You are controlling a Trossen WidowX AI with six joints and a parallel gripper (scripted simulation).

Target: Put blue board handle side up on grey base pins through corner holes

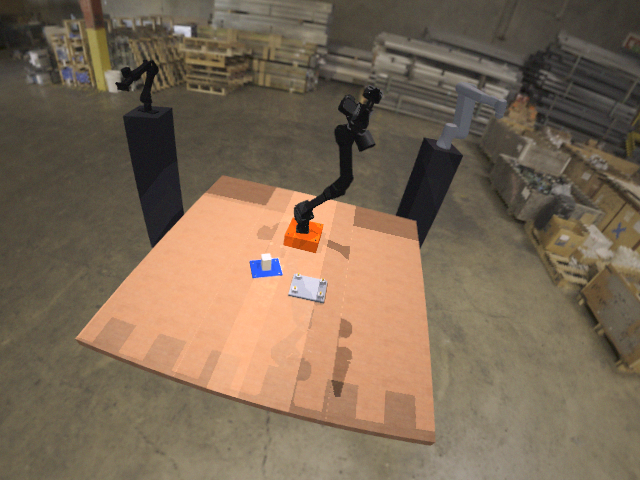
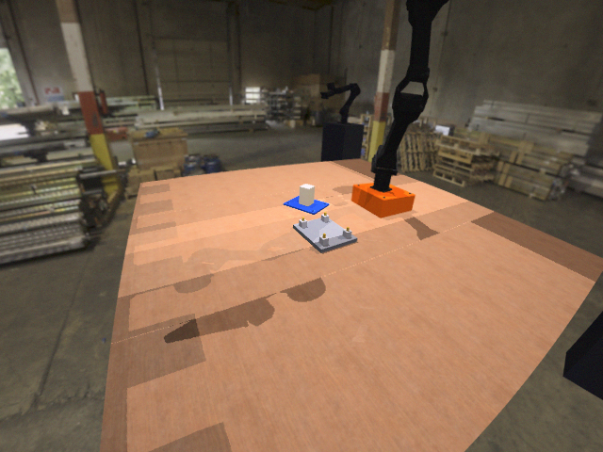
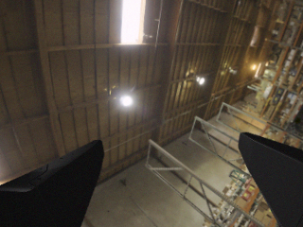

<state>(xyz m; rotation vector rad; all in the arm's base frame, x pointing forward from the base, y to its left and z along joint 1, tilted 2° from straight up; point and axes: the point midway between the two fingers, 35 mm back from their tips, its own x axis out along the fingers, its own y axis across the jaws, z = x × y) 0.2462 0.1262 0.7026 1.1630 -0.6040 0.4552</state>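
Blue board [image 1: 256,271] [image 2: 315,208]: lies flat on table [image 1: 248,330] [image 2: 414,315], handle [image 1: 266,262] [image 2: 306,195] upward.
Grey base [image 1: 308,287] [image 2: 325,231]: carries 4 posts, near board.
Gripper [image 1: 372,94] [image 3: 170,144]: hangs high above table, opened wide.

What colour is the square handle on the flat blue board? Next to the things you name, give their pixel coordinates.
Off-white square handle [image 1: 266,262] [image 2: 306,195]; shows best in the exterior view.

From here I see a surface [image 1: 248,320] [image 2: 389,311] with a faint wood grain, smooth and matt. The blue board [image 1: 256,273] [image 2: 292,204] looks like smooth plastic, its handle [image 1: 266,262] [image 2: 306,195] pale and matt. The base [image 1: 308,288] [image 2: 325,232] reads as smooth grey plastic, its pins [image 2: 324,235] metallic gold. My gripper's fingers look like matt black plastic. The orange block [image 1: 301,241] [image 2: 382,204] has a smooth, plastic-like finish.
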